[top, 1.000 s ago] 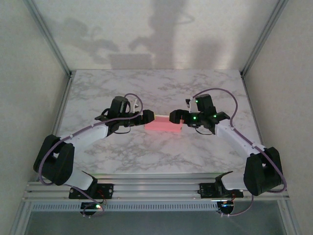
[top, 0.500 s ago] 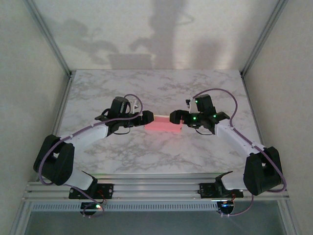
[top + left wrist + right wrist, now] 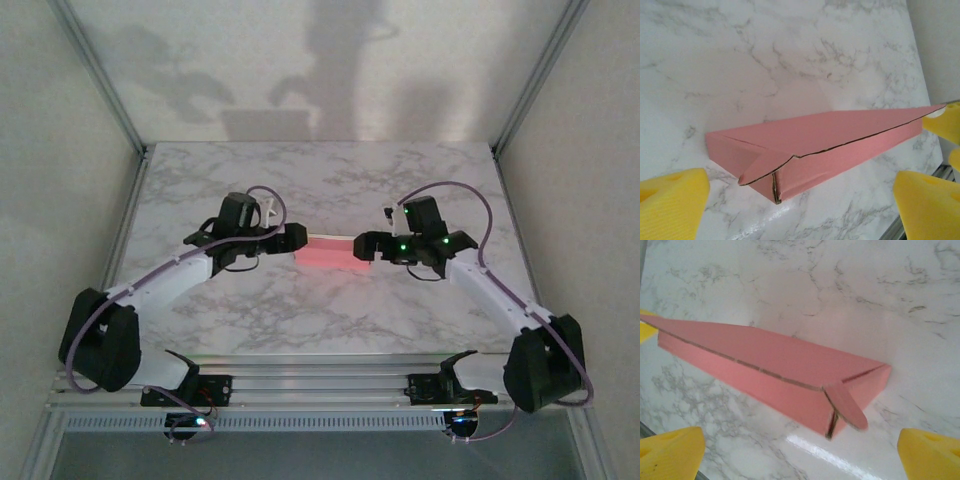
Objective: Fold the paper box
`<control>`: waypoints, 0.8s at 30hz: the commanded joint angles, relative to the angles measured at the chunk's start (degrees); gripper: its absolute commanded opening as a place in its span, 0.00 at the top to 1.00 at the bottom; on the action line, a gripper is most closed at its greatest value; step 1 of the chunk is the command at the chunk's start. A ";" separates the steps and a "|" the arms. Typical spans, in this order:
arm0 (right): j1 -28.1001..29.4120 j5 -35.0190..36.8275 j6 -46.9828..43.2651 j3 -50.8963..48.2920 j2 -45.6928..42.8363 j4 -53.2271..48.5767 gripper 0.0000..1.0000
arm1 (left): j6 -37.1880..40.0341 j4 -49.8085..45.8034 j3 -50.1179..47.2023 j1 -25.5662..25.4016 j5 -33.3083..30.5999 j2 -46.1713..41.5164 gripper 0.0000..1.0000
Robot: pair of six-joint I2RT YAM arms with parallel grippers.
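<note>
The paper box point(image 3: 331, 253) lies folded on the marble table, a pink rectangle with raised sides between my two grippers. My left gripper point(image 3: 291, 240) stands open just off its left end, apart from it. In the left wrist view the box point(image 3: 815, 142) reaches away from the gripper point(image 3: 800, 212), and a small tab point(image 3: 762, 167) sticks out at the near corner. My right gripper point(image 3: 366, 246) is open at the right end. From the right wrist the box point(image 3: 775, 370) shows a rounded tab point(image 3: 847, 407) slightly lifted, ahead of the gripper point(image 3: 800, 457).
Metal frame posts point(image 3: 122, 130) run along both sides of the marble table point(image 3: 320, 180), and an aluminium rail point(image 3: 320, 385) crosses its near edge. White walls close the cell. Bare marble lies behind and in front of the box.
Both grippers have backed a little away from the box ends and both arms have moved outward. The box has stayed in place.
</note>
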 commanded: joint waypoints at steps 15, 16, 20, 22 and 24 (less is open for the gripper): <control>2.20 13.62 -12.51 10.33 -1.26 -13.47 0.47 | 20.73 -17.60 11.45 1.69 -3.81 2.15 0.46; 2.29 13.39 -12.52 10.31 -1.01 -13.32 0.49 | 21.15 -17.91 12.00 1.66 -3.30 2.76 0.48; 2.73 13.43 -12.60 10.15 0.37 -12.79 0.52 | 21.92 -18.55 13.70 1.68 0.43 5.87 0.59; 2.92 14.03 -12.60 9.85 0.94 -12.43 0.52 | 22.35 -19.37 14.37 1.62 -0.35 7.15 0.60; 2.98 14.33 -12.50 9.55 1.14 -11.91 0.53 | 22.74 -19.78 14.70 1.68 -1.72 7.60 0.60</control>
